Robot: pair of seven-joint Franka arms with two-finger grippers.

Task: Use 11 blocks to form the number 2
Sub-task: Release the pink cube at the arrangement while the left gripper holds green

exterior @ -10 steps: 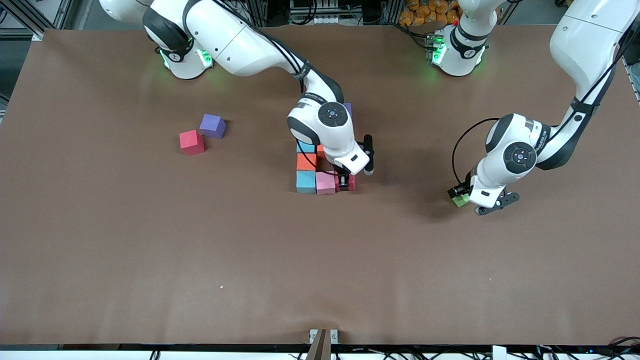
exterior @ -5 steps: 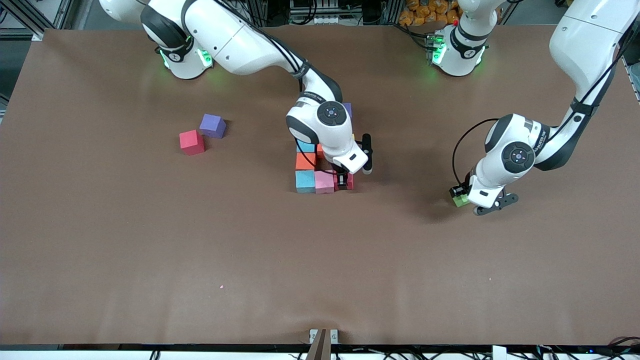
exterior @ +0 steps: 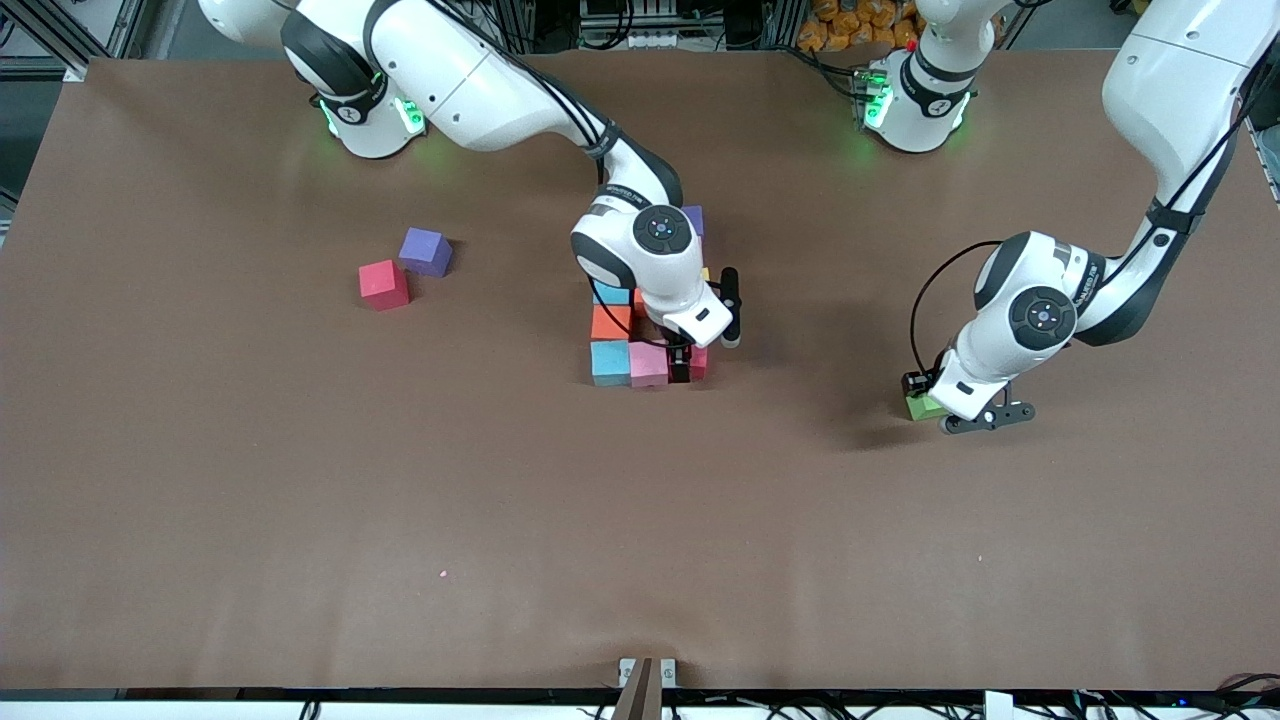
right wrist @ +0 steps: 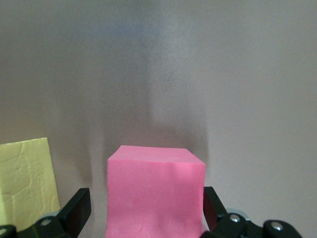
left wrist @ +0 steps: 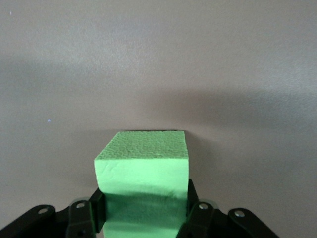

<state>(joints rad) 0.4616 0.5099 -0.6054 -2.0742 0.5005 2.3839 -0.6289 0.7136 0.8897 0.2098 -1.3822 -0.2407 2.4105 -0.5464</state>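
A cluster of touching blocks sits mid-table, forming part of the number 2. Its nearest row is a blue block (exterior: 611, 362), a pink block (exterior: 649, 364) and a red block (exterior: 699, 362). An orange block (exterior: 611, 322) and a second blue block (exterior: 611, 294) lie farther back. A purple block (exterior: 693, 217) peeks past the right wrist, which hides the rest. My right gripper (exterior: 688, 362) is open astride the end red block (right wrist: 155, 196), and one of its fingers (right wrist: 74, 210) is still against the block's side. My left gripper (exterior: 925, 402) is shut on the green cube (left wrist: 143, 163), low over the table.
A red block (exterior: 384, 284) and a purple block (exterior: 426, 251) lie loose toward the right arm's end of the table. A yellow block (right wrist: 27, 173) sits beside the end red block. The green cube (exterior: 920, 407) is toward the left arm's end.
The right gripper's fingers have opened around the end red block, which stays in the row. The left gripper, shut on the green cube, has shifted slightly.
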